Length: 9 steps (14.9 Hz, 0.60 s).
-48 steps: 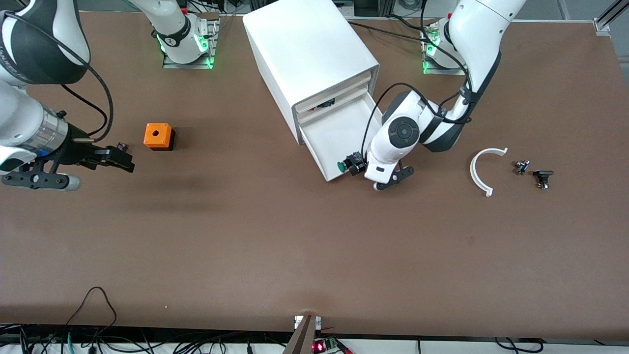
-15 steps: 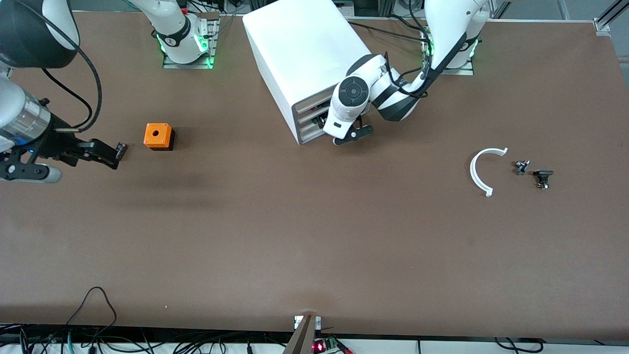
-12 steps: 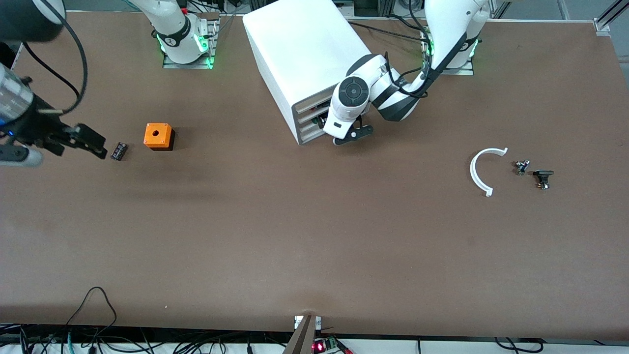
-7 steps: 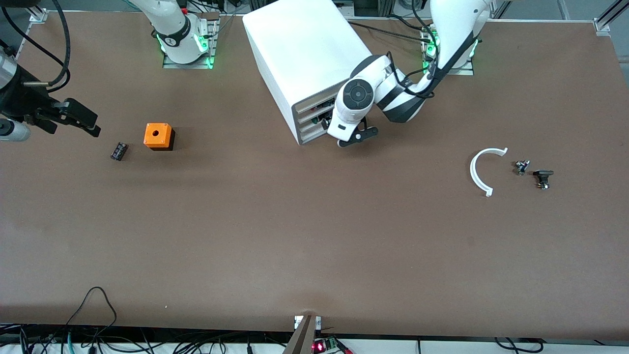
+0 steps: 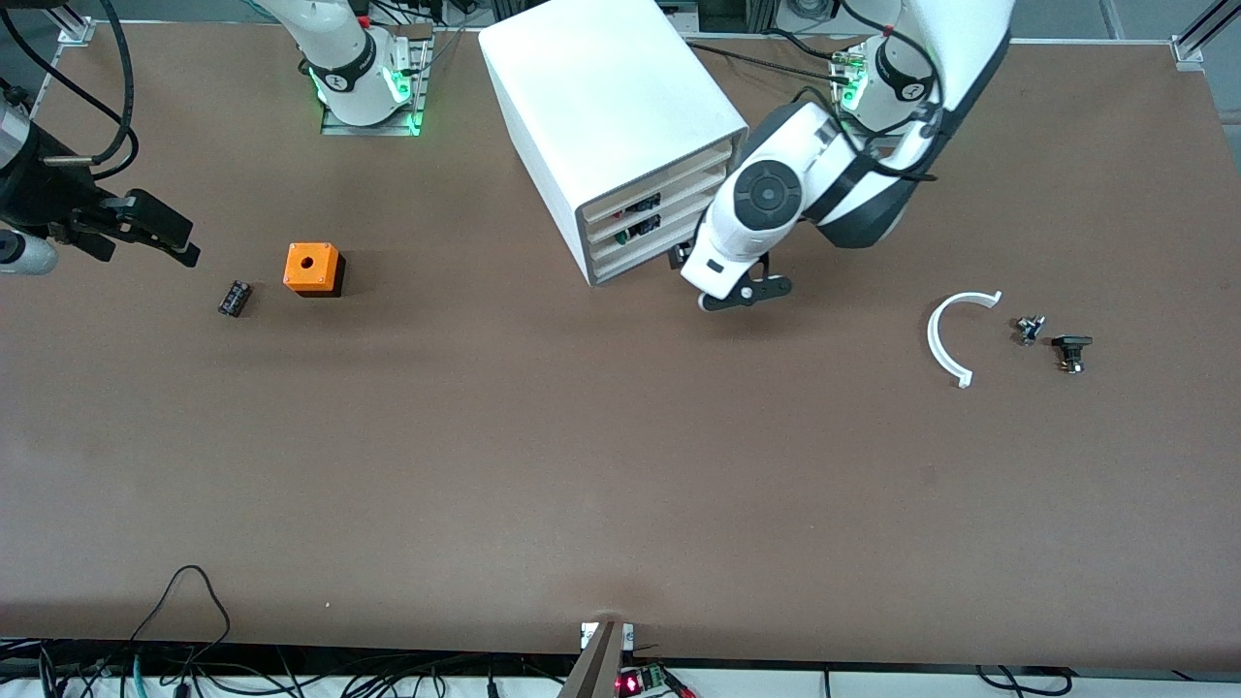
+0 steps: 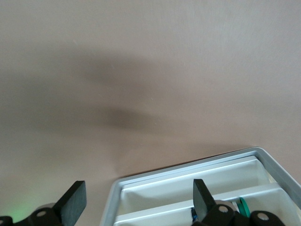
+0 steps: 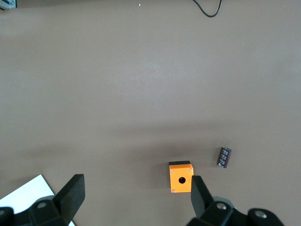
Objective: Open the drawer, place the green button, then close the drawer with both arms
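Observation:
The white cabinet (image 5: 606, 92) stands near the arms' bases, and all its drawers sit flush. The drawer (image 5: 664, 223), second from the bottom, is shut. A dark shape with a bit of green shows through its front. In the left wrist view a green sliver (image 6: 242, 206) shows in a drawer (image 6: 188, 181) beside one fingertip; the button is otherwise hidden. My left gripper (image 5: 682, 257) is open and empty just in front of the cabinet's drawers, as the left wrist view (image 6: 138, 195) also shows. My right gripper (image 5: 189, 244) is open and empty over the right arm's end of the table, also seen in the right wrist view (image 7: 136, 193).
An orange cube with a hole (image 5: 312, 269) (image 7: 181, 177) and a small dark cylinder (image 5: 234, 298) (image 7: 225, 157) lie near the right gripper. A white curved piece (image 5: 948, 334) and two small black-and-silver parts (image 5: 1029, 329) (image 5: 1070, 351) lie toward the left arm's end.
The drawer was open with the button at its front; it is now shut. My left gripper has drawn back from the cabinet front. My right gripper moved away from the dark cylinder.

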Available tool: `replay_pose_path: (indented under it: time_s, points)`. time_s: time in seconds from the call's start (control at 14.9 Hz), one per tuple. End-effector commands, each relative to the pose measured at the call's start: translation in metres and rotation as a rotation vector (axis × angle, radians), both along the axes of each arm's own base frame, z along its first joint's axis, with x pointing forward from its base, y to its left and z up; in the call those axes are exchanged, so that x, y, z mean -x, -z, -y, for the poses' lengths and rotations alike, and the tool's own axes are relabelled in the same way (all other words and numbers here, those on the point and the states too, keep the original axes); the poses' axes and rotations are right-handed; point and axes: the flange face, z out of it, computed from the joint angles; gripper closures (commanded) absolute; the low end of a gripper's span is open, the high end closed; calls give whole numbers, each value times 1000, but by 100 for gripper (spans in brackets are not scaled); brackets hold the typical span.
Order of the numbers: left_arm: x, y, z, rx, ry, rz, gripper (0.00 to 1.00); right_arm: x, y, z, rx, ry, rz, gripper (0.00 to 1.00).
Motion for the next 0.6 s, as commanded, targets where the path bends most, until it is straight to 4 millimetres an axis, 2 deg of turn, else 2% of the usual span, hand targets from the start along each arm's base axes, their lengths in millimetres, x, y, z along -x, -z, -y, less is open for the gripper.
replay_pose_path:
  time_s: [0.0, 0.13, 0.4, 0.54]
  points:
    - [-45, -56, -40, 28, 80, 24, 0, 2, -3, 3, -17, -9, 5, 0]
    - [-64, -84, -69, 49, 155, 3, 0, 2, -3, 3, -17, -4, 7, 0]
    - [-97, -127, -139, 91, 212, 22, 0, 2, -3, 3, -16, 4, 7, 0]
    - [-104, -144, -160, 103, 262, 47, 0, 2, -3, 3, -16, 4, 7, 0]
